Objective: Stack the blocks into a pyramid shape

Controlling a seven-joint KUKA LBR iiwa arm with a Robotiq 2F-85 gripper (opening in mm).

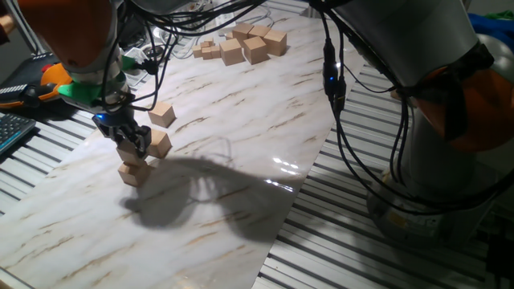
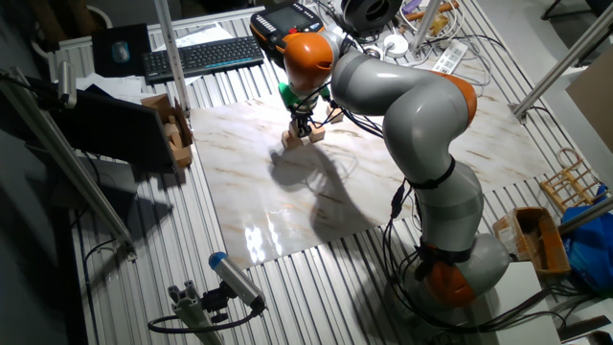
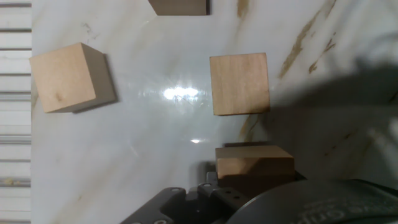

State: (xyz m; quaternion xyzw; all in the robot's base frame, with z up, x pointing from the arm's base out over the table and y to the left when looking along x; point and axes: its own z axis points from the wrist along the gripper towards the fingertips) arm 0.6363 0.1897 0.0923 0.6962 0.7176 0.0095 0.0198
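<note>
The gripper [image 1: 131, 144] is holding a plain tan wooden cube [image 1: 128, 154] clamped between its fingers just above another cube [image 1: 133, 173] near the marble board's [image 1: 241, 185] left edge, two more cubes [image 1: 161, 114] lying just beside, open board stretching rightward.

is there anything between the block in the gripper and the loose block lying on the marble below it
Nothing solid: in one fixed view the held block hangs just above the lower block with only a sliver of air between.
</note>
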